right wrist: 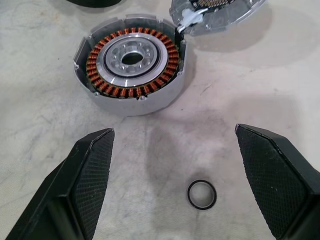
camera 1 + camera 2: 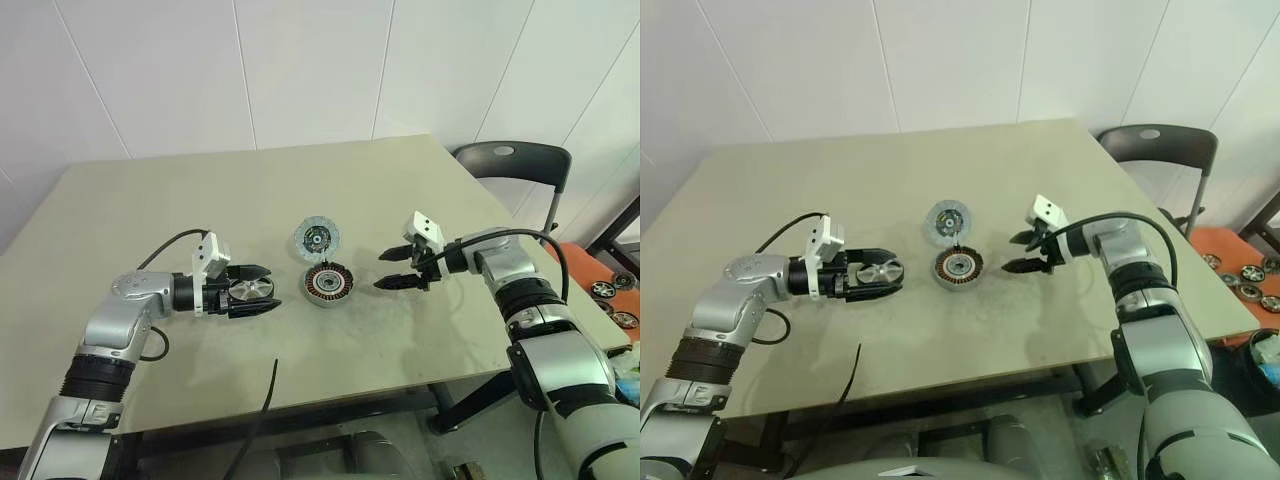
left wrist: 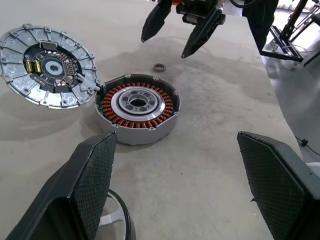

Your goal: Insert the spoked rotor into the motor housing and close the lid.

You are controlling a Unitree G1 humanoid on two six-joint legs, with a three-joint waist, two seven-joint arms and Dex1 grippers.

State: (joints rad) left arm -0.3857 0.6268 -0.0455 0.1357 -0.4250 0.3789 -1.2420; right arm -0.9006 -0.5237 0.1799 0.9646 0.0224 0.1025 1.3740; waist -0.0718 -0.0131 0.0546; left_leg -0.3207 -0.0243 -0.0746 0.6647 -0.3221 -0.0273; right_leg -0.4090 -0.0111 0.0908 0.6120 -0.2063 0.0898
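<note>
Far left on the beige table (image 2: 120, 200): left gripper (image 2: 262, 290) lying low and pointing toward the middle, jaws spread wide, with the spoked rotor (image 2: 249, 292) seen between its two black fingers, shiny and lying face up; whether pinched or merely resting against one finger, cannot tell. In the left wrist view, only a curved sliver of the rotor's rim at the base of one finger (image 3: 97, 180). A loose black cable (image 2: 262, 400) trailing off the table's near edge just below that arm. At the middle: motor housing (image 2: 327, 285) sitting upright on the table, open at the top, copper-brown windings ringed round a pale central hub with a dark bore. Touching its far rim, the lid (image 2: 317, 237), tilted and raised off the table with its inner face showing, joined to the housing by a small white connector. Just right of the housing, a small dark ring (image 1: 202, 194) flat on the table, between housing and right gripper (image 2: 397, 269). That gripper pointing in toward the housing, tilted down, jaws wide apart, holding nothing. Far right, beyond the table's corner, a dark chair (image 2: 515, 165).
</note>
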